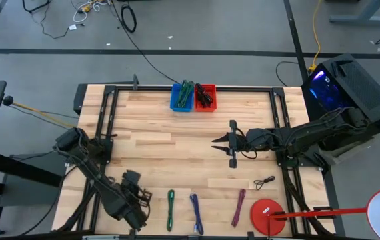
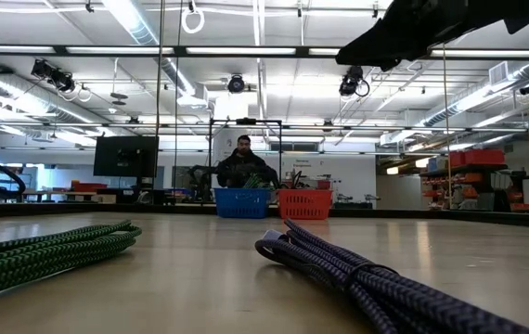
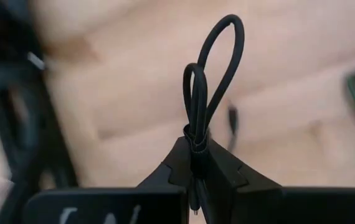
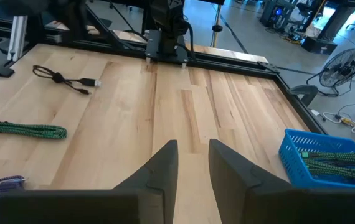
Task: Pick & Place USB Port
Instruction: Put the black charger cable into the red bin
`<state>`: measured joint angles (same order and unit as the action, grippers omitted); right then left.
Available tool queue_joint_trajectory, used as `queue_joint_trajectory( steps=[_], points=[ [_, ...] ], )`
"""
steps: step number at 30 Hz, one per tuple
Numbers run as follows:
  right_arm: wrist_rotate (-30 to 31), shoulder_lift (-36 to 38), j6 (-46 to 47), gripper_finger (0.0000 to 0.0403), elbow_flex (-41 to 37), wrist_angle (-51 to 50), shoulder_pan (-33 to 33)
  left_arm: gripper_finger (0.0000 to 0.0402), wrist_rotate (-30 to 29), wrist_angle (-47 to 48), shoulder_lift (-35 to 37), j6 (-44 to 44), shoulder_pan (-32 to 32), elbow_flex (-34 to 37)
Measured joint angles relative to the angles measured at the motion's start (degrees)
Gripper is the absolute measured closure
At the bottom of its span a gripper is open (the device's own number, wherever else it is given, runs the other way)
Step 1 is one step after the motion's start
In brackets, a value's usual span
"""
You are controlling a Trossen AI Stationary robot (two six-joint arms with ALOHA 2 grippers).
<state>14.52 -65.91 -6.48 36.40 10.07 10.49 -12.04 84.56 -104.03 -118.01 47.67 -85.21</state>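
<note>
- Left gripper (image 3: 197, 168), at the table's seven o'clock edge, is clamped on a thin black rubbery cable (image 3: 212, 74) looped above its fingers.
- Risk: the slick, springy loop could slip free or snag while being carried.
- Right gripper (image 1: 221, 143), near table centre, is spread apart and empty.
- A blue plastic bin (image 1: 182, 97) and a red plastic bin (image 1: 205, 97) sit at twelve o'clock.
- Braided green cable (image 1: 171, 208) lies at six o'clock on pale wooden table (image 1: 150, 140).

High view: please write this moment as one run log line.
left gripper: jaws shut on black cable | right gripper: jaws open, empty, over table middle | blue bin, red bin: far edge
</note>
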Motion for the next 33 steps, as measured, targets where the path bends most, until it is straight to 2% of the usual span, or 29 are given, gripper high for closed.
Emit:
queue_joint_trajectory(
  steps=[2, 7, 17, 21, 24, 27, 30, 33],
  points=[
    [0.0, 0.0, 0.2, 0.0311, 0.0, 0.0, 0.0, 0.0377, -3.0, 3.9, 0.0, 1.9, -1.2, -1.5],
    [0.0, 0.0, 0.3, 0.0311, 0.0, -0.1, 0.0, 0.0377, -18.1, 5.3, 2.2, 10.3, -5.0, -2.2],
    [0.1, 0.0, 0.8, 0.0311, 0.0, 0.0, 0.0, 0.0377, -30.0, 5.2, 9.3, 34.7, -18.5, -1.3],
    [5.0, 0.0, 2.4, 0.0311, 0.0, 2.0, -0.1, 0.0377, -36.9, 2.8, 12.9, 44.4, -22.9, -1.3],
    [5.9, 0.0, 2.5, 0.0311, 0.0, 5.1, -0.7, 0.0377, -41.0, -4.9, 16.2, 56.0, -25.6, -1.2],
    [2.3, 0.0, 1.4, 0.0311, 0.0, 10.6, -1.7, 0.0377, -42.0, -17.6, 18.6, 73.0, -28.4, -1.2],
    [1.5, 0.0, -0.7, 0.0311, 0.0, 16.8, -3.6, 0.0377, -39.1, -32.0, 20.3, 90.2, -31.1, -1.3],
    [1.4, 0.0, -1.6, 0.0311, 0.0, 22.4, -6.0, 0.0377, -31.0, -45.6, 20.6, 105.3, -34.0, -1.3]
  ],
)
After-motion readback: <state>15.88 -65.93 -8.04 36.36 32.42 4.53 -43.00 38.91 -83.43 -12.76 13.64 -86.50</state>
